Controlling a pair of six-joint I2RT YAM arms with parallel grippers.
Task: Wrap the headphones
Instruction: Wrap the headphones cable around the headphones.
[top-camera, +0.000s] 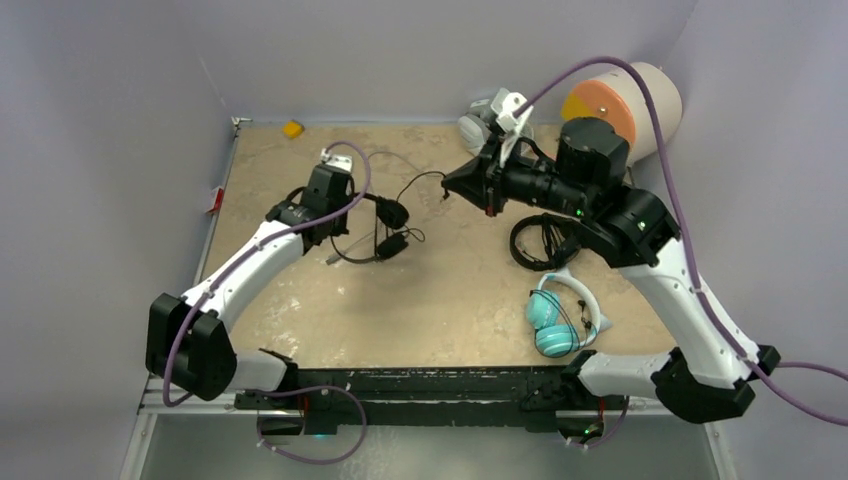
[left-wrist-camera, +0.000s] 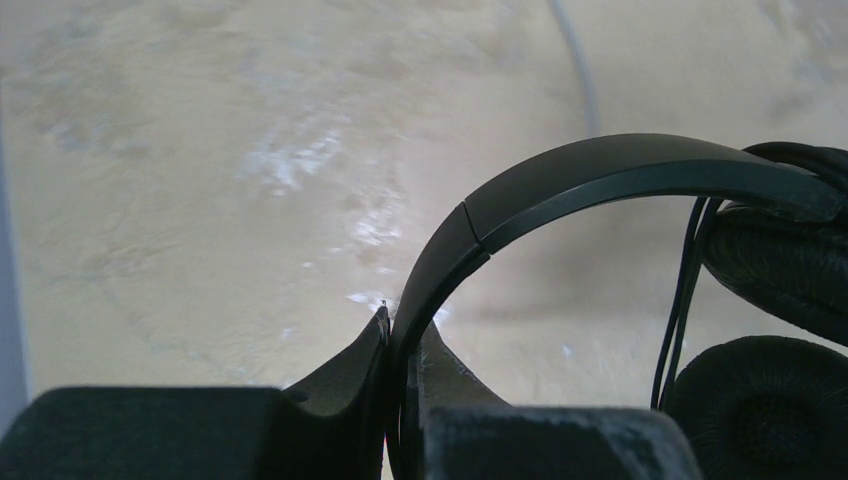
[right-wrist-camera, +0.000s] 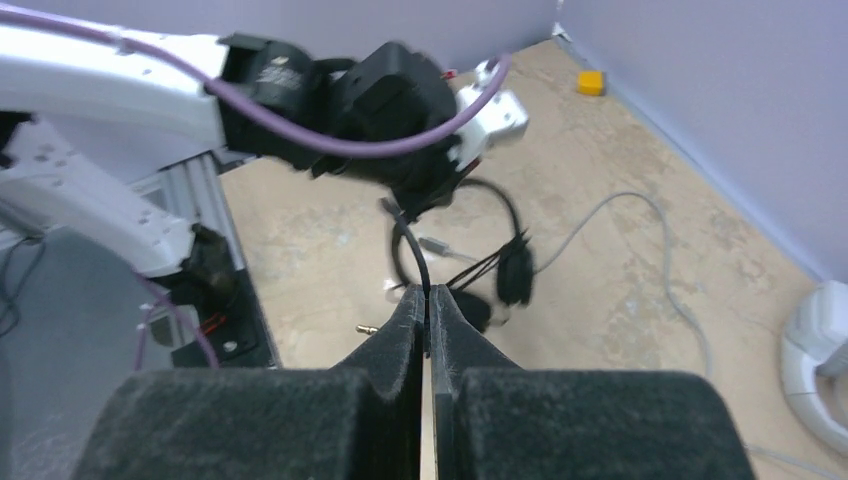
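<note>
Left end effector (left-wrist-camera: 398, 338) is clamped on the band (left-wrist-camera: 600, 165) of the black headphones (top-camera: 388, 222), left of bench (top-camera: 430, 310) centre. Right end effector (right-wrist-camera: 428, 300) is pressed together on the thin cord (right-wrist-camera: 416, 258) to the right of the cups. Second black pair (top-camera: 535, 245) lies under the right arm. Teal pair (top-camera: 555, 322) lies near right.

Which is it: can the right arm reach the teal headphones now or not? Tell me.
Likely not yet. The teal headphones lie uncovered nearby, but the right tool is shut on a black cord and must release it first.
</note>
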